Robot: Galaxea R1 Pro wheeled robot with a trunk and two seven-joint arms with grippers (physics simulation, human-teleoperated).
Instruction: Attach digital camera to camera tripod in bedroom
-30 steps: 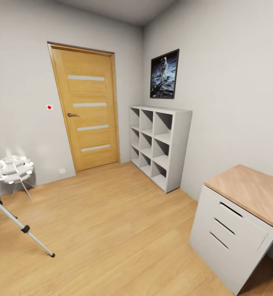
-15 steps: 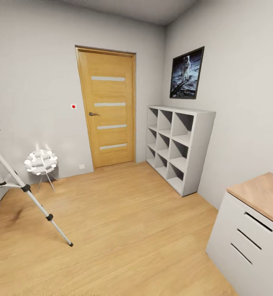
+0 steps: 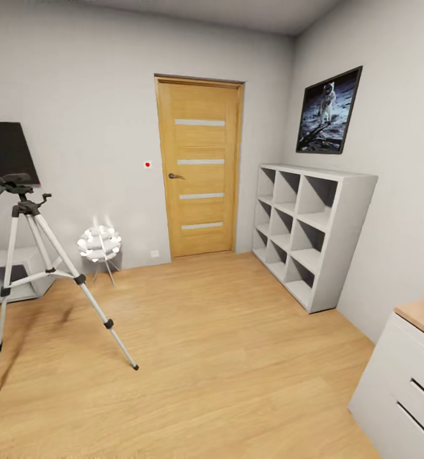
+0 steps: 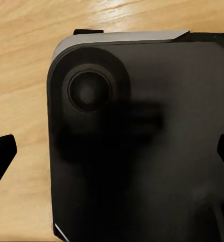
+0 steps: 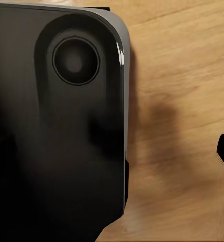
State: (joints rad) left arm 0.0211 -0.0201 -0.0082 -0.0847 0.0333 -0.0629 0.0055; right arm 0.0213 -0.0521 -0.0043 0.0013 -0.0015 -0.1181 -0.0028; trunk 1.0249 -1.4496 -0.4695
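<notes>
Grey-walled bedroom, wood floor: camera tripod stands left; each tool's opening unclear.

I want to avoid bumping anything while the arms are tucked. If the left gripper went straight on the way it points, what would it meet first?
Most likely the black rounded body directly ahead of the left gripper, with wood floor beyond it; depth is unclear.

Frame edge crops the TV and drawer unit
</notes>
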